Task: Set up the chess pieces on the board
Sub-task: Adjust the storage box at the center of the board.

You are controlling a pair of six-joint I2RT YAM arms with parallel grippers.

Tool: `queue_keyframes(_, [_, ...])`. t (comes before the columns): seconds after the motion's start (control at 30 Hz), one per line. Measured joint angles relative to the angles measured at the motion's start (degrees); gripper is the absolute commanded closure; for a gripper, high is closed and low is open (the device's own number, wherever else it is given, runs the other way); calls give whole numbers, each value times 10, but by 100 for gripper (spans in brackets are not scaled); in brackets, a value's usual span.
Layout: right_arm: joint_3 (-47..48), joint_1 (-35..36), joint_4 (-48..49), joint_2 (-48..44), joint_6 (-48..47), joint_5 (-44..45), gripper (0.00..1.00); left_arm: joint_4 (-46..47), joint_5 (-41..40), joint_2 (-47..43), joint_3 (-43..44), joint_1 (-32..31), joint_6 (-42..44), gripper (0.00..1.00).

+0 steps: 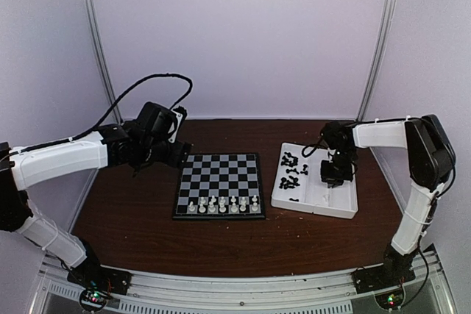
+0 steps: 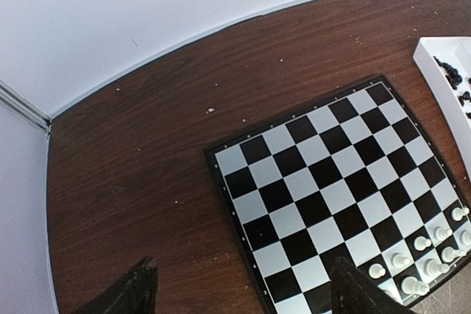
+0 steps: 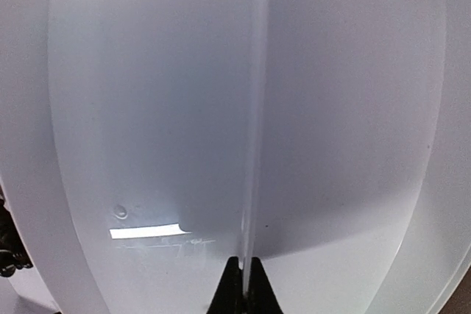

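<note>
Presently listed, largest to smallest:

1. Worktop [image 1: 132, 218]: dark brown wood grain, carrying all items below.
2. Board [image 1: 218, 174]: laid flat at the centre, between the two arms. Its far rows are bare.
3. Tray [image 1: 342, 207]: white and divided, set just to the right of the board.
4. Left fingers [image 2: 140, 292]: held spread wide with nothing between them, above the worktop off the board's far-left corner.
5. Right fingers [image 3: 229, 295]: drawn together over the tray's divider [image 3: 254, 108], with no piece seen between them. Whether the divider itself is nipped cannot be told.
6. White pieces [image 1: 224, 205]: stood upright on the board's near rows.
7. Black pieces [image 1: 291, 170]: heaped loose in the tray's left compartment. They are large enough for the long axis of some to be read.

Governing relation: the black pieces lie to the left of the right fingers, across the divider and near. The left fingers are well apart from them, with the whole board between. The right arm is judged the nearer for the next pick.
</note>
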Motion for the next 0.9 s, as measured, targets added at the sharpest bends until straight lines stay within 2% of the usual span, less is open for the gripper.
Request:
queue_keyframes(0.2, [-11,0,0,-11,-1,-5,100,-3,-1,0,0,0,0,19])
queue_keyframes(0.4, [-76,0,-17,-76,0,-24,100,-7,-1,0,0,0,0,19])
queue_keyframes(0.53, [-79,-3,-33,-86,-5,-27,100,-17,-3,4,3,0,0,19])
queue_keyframes(0.6, [-55,-12,-46,-65,-14,-31,100,-24,-5,12,12,0,0,19])
queue_keyframes(0.8, [139,-47,-50,89,-40,-36,100,-32,-9,21,29,0,-5,19])
queue_keyframes(0.9, [204,-58,-47,137,-48,-37,100,-35,-9,21,29,0,-7,19])
